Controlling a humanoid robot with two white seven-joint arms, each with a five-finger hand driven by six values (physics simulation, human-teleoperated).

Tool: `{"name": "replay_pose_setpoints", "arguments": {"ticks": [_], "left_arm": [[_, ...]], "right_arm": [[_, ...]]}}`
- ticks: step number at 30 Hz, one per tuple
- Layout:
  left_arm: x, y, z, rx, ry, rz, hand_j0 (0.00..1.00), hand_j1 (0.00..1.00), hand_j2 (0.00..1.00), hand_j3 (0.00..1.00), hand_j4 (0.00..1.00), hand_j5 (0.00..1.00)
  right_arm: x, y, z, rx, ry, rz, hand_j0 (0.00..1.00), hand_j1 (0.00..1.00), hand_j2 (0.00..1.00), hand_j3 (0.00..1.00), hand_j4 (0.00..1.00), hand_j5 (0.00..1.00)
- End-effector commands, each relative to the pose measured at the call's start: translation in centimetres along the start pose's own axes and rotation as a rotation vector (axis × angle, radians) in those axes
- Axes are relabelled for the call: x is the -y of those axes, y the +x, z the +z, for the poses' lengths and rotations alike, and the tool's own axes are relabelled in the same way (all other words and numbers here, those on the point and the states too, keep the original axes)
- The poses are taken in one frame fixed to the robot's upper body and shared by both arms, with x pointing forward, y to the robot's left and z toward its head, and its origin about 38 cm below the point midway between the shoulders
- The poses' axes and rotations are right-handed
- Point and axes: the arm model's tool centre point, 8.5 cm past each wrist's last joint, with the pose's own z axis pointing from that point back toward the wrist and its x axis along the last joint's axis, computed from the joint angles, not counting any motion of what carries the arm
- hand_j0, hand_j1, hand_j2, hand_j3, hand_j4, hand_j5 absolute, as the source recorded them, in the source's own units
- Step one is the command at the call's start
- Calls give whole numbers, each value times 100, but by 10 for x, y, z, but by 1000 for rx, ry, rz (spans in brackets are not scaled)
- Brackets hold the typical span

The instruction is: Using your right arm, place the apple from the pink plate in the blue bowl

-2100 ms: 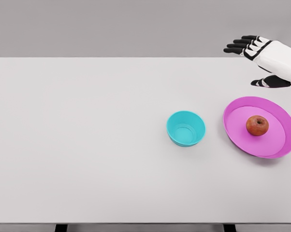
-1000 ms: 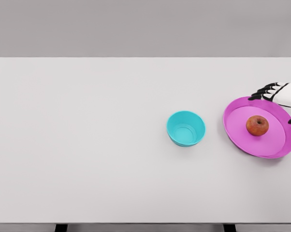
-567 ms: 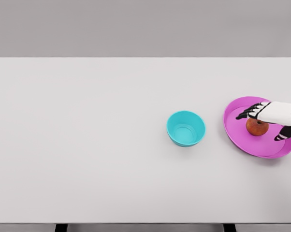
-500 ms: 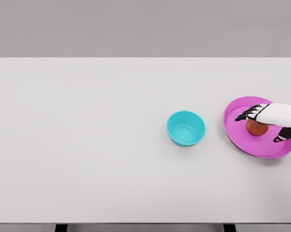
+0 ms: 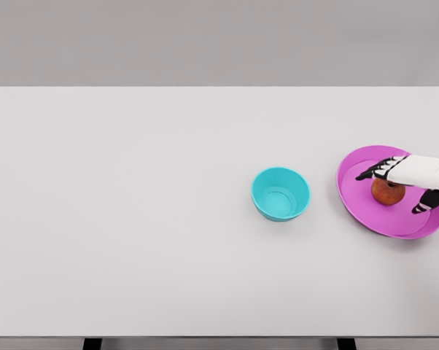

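One hand in play here: my right hand [image 5: 409, 177] dropped from above the table's far edge onto the apple [image 5: 386, 193] about two seconds ago, and has barely budged lately. Fingers look spread over the top, not clamped yet, so I'd say the grab's next. The apple's on the pink plate [image 5: 354, 200]. The blue bowl [image 5: 280, 193] sits nearby on my left, with clear table [image 5: 132, 219] between.
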Motion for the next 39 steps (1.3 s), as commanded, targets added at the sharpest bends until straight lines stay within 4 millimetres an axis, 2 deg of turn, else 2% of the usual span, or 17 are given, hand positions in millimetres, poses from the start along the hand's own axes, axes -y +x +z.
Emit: {"name": "replay_pose_setpoints", "arguments": {"ticks": [1, 3, 5, 8, 18, 29, 30, 35, 37, 39], "left_arm": [[0, 0, 0, 0, 0, 0, 100, 100, 100, 100, 100, 100], [0, 0, 0, 0, 0, 0, 100, 100, 100, 100, 100, 100], [0, 0, 0, 0, 0, 0, 100, 100, 100, 100, 100, 100], [0, 0, 0, 0, 0, 0, 100, 100, 100, 100, 100, 100], [0, 0, 0, 0, 1, 0, 100, 100, 100, 100, 100, 100], [0, 0, 0, 0, 0, 0, 100, 100, 100, 100, 100, 100], [0, 0, 0, 0, 0, -1, 100, 100, 100, 100, 100, 100], [0, 0, 0, 0, 0, 0, 100, 100, 100, 100, 100, 100], [0, 0, 0, 0, 0, 0, 100, 100, 100, 100, 100, 100], [0, 0, 0, 0, 0, 0, 100, 100, 100, 100, 100, 100]], "right_arm": [[-2, -1, -1, 0, 1, -10, 100, 100, 100, 100, 100, 100], [-2, -1, -1, -1, 1, -11, 100, 100, 100, 100, 100, 100], [-1, 0, -1, 1, 0, -9, 71, 71, 71, 71, 71, 71], [-1, 0, -1, 1, 0, -9, 62, 62, 62, 62, 62, 62], [0, -1, 1, -3, -4, -7, 60, 60, 60, 60, 60, 60], [24, -3, 9, -12, -52, 22, 60, 60, 60, 60, 60, 60], [31, -2, 10, -10, -67, 32, 60, 60, 60, 60, 60, 60], [41, 6, 9, 10, -84, 60, 57, 57, 57, 57, 57, 57], [50, 21, 6, 45, -98, 101, 57, 57, 57, 57, 57, 57], [55, 26, 6, 55, -106, 116, 57, 57, 57, 57, 57, 57]]}}
